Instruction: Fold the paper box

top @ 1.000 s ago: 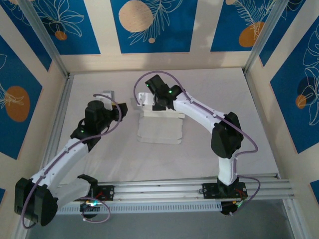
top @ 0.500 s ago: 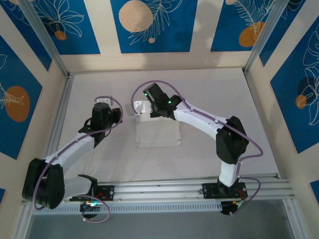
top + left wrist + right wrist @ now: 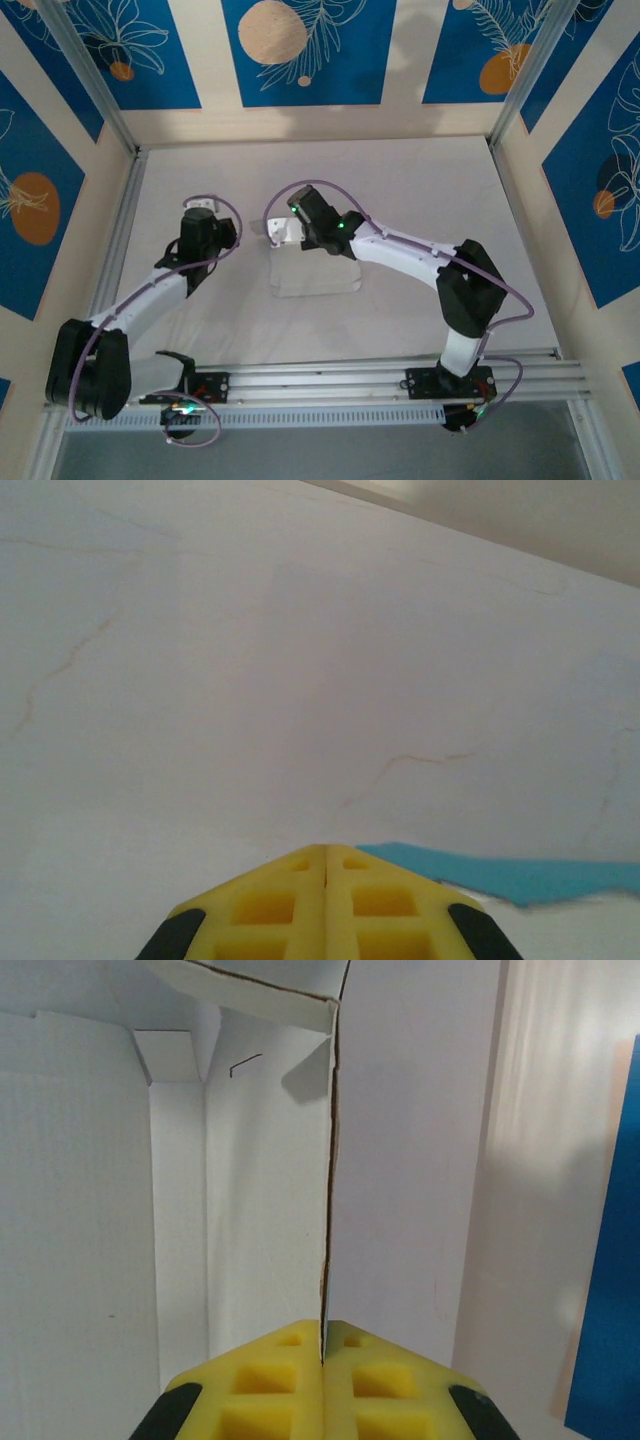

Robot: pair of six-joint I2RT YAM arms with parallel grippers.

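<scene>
**Paper box mid-fold: left arm withdrawn, right arm pinching a raised flap**

*Top external view.* The paper box [image 3: 318,272] lies white side up near the middle of the surface [image 3: 420,190], mostly flat. Within the last second the left end effector [image 3: 222,233] has drawn back from the sheet's left edge and now stands apart from it. The right end effector [image 3: 275,230] is still at the sheet's far-left corner. By this reading, the left arm has not finished its part, but for now the fold rests on the right arm alone. Most of the box is not yet formed.

*Left wrist view.* The left end effector [image 3: 326,852] is closed, its yellow fingers pressed together on nothing. It was open a second ago. A light-blue sliver [image 3: 500,878] shows just beside it, probably an edge of the card.

*Right wrist view.* The right end effector [image 3: 323,1338] is clamped on the edge of an upright flap of the paper box [image 3: 250,1190].

*Writing.* None legible; the wall panels [image 3: 300,50] carry only blue-and-orange leaf patterns.
</scene>
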